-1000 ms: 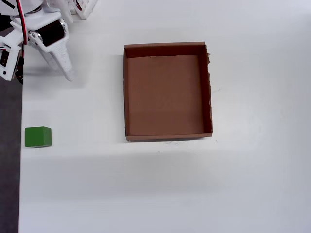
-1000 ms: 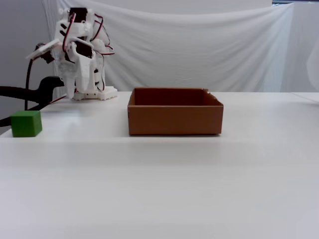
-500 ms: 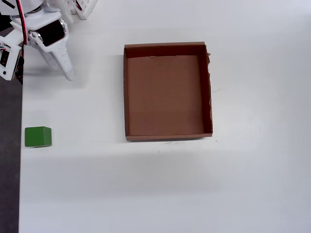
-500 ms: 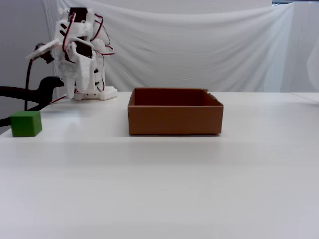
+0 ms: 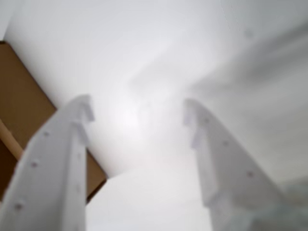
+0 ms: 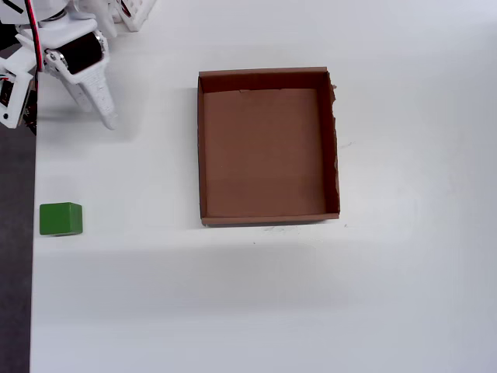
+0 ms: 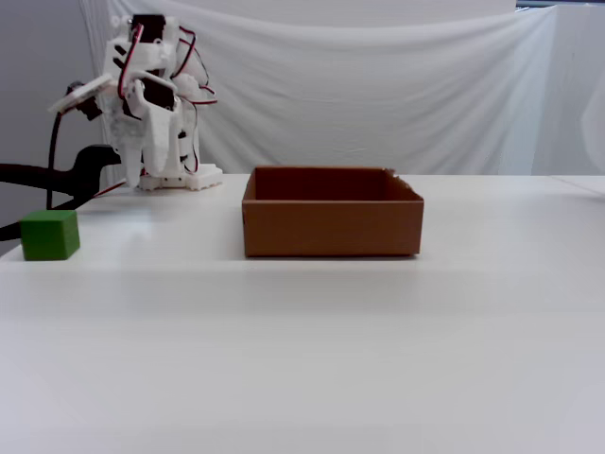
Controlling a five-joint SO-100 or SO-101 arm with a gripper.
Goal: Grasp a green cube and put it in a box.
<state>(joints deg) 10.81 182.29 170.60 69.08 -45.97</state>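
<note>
**One cube, one box, one arm — jaws apart and empty**

You have one green cube (image 6: pixel 60 218), one box (image 6: pixel 203 148) and one white arm with a single gripper (image 5: pixel 138 113) on the white table (image 6: pixel 256 303).

In the overhead view the green cube sits near the table's left edge, well apart from the box and below the arm. It is a small, solid, bright green block with plain matte faces and no markings that you can make out. In the fixed view (image 7: pixel 49 235) it stands flat on the table at the far left, with its top face a lighter green than its front, and it is about as tall as the box.

The box (image 7: pixel 331 227) is brown cardboard, open at the top, rectangular, with low walls. Its inside is bare. In the overhead view its right wall looks slightly ragged. It lies around the middle of the table, to the right of the arm.

The arm stands folded up at the top left corner in the overhead view, its gripper (image 6: pixel 109 116) pointing down toward the table, away from both the cube and the box. In the wrist view your two white fingers (image 5: pixel 57 163) are spread wide with only blurred white surface between them, and a corner of the box (image 5: pixel 19 106) shows at the left edge.
</note>
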